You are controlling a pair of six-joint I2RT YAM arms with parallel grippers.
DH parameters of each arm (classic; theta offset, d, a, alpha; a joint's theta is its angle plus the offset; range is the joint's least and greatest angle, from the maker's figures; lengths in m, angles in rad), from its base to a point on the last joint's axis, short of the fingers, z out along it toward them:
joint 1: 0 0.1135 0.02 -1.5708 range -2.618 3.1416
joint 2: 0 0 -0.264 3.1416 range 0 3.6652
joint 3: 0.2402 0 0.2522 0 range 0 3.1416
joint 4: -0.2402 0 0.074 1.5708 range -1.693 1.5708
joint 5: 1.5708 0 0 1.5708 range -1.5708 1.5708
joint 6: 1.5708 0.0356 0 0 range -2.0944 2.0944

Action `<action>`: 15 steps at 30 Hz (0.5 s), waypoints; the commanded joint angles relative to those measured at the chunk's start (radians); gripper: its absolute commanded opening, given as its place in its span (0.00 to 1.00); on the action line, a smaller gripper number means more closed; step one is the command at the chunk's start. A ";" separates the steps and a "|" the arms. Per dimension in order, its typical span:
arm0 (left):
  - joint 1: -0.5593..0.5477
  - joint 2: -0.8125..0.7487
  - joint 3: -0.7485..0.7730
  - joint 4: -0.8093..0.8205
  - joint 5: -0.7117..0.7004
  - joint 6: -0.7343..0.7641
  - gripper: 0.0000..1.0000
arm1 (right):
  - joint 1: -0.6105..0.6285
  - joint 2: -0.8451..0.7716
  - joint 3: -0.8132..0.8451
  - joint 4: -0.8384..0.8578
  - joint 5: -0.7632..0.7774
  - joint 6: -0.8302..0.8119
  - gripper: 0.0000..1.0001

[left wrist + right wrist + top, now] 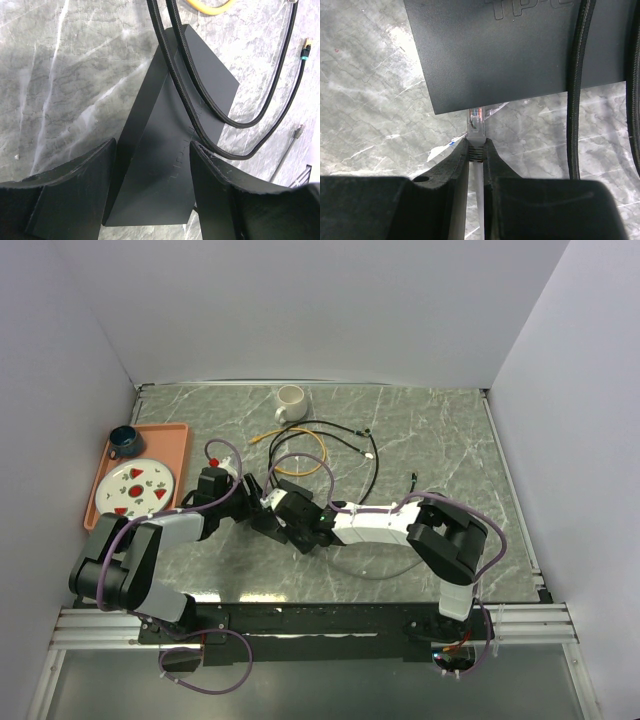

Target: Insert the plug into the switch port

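Closest in, the right gripper (476, 146) has its jaws pinched tight on the clear plug (475, 122), whose grey cable (478, 200) runs back between the fingers. The plug's tip meets the near long edge of the black box (520, 50). The switch port itself is hidden under that edge, so how far the plug sits in cannot be told. The box lies flat on the marble table (450, 440), and the left gripper (152, 150) straddles it, its jaws part open at both long sides. Two black cables (175, 75) lie across the box top. Farther back lie a yellow cable (305, 455) and a white mug (290, 402). An orange tray (150, 432) sits at far left.
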 commanded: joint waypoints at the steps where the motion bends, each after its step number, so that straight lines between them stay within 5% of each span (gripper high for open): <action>1: -0.009 0.023 0.002 -0.058 0.028 0.008 0.66 | 0.005 0.022 0.036 0.001 0.053 -0.003 0.00; 15: -0.027 0.057 0.031 -0.062 0.038 0.012 0.66 | -0.001 0.026 0.046 0.019 0.049 -0.015 0.00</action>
